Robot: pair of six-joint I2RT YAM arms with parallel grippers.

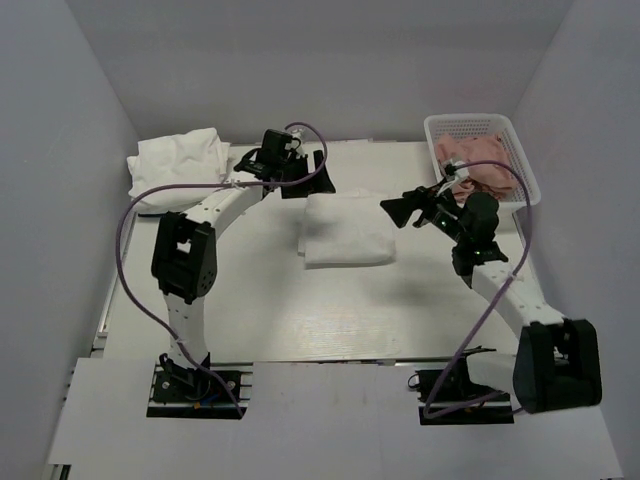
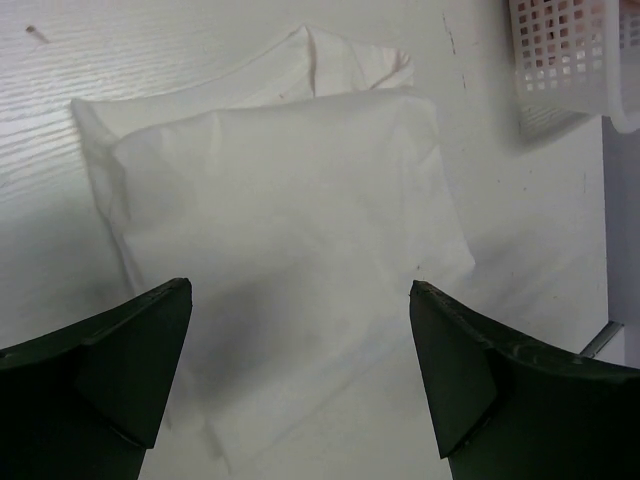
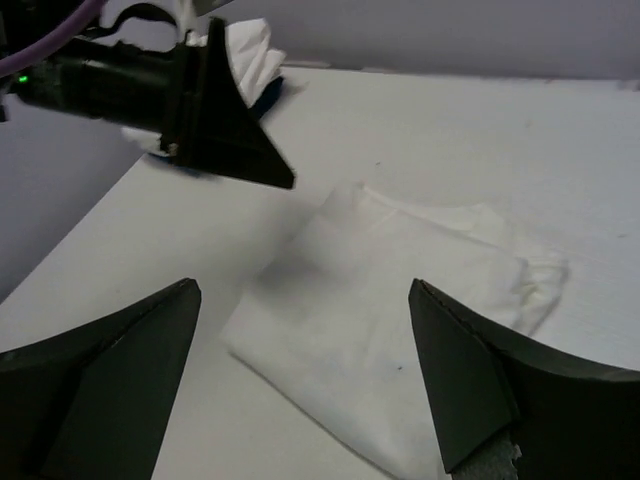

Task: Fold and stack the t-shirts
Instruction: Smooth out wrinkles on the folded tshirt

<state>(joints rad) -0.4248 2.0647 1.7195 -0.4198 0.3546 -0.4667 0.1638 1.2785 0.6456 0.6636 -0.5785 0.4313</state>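
Observation:
A folded white t-shirt (image 1: 347,230) lies as a rectangular bundle in the middle of the table; it also shows in the left wrist view (image 2: 290,260) and the right wrist view (image 3: 400,320). A stack of folded white t-shirts (image 1: 178,160) sits at the far left corner. My left gripper (image 1: 305,176) hovers just beyond the bundle's far edge, open and empty (image 2: 300,375). My right gripper (image 1: 402,210) hangs above the table just right of the bundle, open and empty (image 3: 305,380).
A white plastic basket (image 1: 483,128) at the far right holds crumpled pink cloth (image 1: 485,172); its corner shows in the left wrist view (image 2: 565,60). White walls enclose the table on three sides. A purple cable runs along each arm.

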